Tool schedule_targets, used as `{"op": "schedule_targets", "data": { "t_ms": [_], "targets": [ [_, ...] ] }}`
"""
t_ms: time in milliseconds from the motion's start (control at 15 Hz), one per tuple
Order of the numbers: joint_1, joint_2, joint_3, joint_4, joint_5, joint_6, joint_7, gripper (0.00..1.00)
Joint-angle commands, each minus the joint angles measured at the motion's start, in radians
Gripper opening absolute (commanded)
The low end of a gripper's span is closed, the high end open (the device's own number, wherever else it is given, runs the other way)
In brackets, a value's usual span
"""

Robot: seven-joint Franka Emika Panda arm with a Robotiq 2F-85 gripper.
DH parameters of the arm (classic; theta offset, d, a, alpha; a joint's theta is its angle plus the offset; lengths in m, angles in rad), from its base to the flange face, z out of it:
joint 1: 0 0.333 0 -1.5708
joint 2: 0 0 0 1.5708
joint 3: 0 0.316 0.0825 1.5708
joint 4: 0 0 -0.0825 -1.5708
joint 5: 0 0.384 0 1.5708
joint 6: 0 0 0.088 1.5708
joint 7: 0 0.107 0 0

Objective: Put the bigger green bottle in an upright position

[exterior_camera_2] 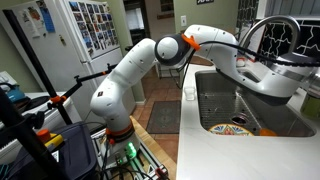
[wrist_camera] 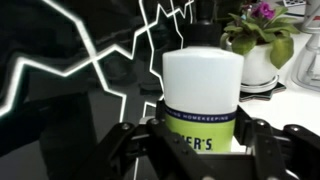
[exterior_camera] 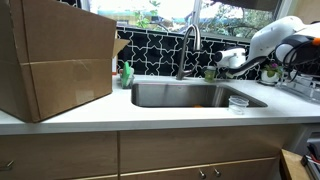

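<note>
The bigger green bottle (wrist_camera: 200, 105) fills the wrist view. It has a white upper part and a lime-green label with a dark band, and it stands upright against the black tiled backsplash. My gripper (wrist_camera: 200, 130) has one finger on each side of it, closed against the label. In an exterior view the gripper (exterior_camera: 222, 62) is at the back of the counter to the right of the faucet, with a bit of green bottle (exterior_camera: 210, 72) showing at its tip. The bottle's base is hidden.
A steel sink (exterior_camera: 190, 95) with a tall faucet (exterior_camera: 185, 50) lies just in front of the gripper. A potted plant (wrist_camera: 258, 40) stands next to the bottle. A bright green soap bottle (exterior_camera: 127, 74), a large cardboard box (exterior_camera: 55, 55) and a clear cup (exterior_camera: 238, 103) stand on the counter.
</note>
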Motion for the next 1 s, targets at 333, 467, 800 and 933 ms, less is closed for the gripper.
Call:
{"op": "schedule_targets", "data": {
  "t_ms": [333, 467, 800, 933],
  "targets": [
    [0.111, -0.117, -0.088, -0.252, -0.252, 0.126, 0.094, 0.37],
    [0.139, -0.129, -0.101, -0.288, -0.292, 0.121, 0.134, 0.37],
    [0.205, -0.139, -0.130, -0.338, -0.405, 0.120, 0.233, 0.37],
    [0.161, -0.164, -0.044, -0.342, -0.503, 0.081, 0.244, 0.37]
  ]
}}
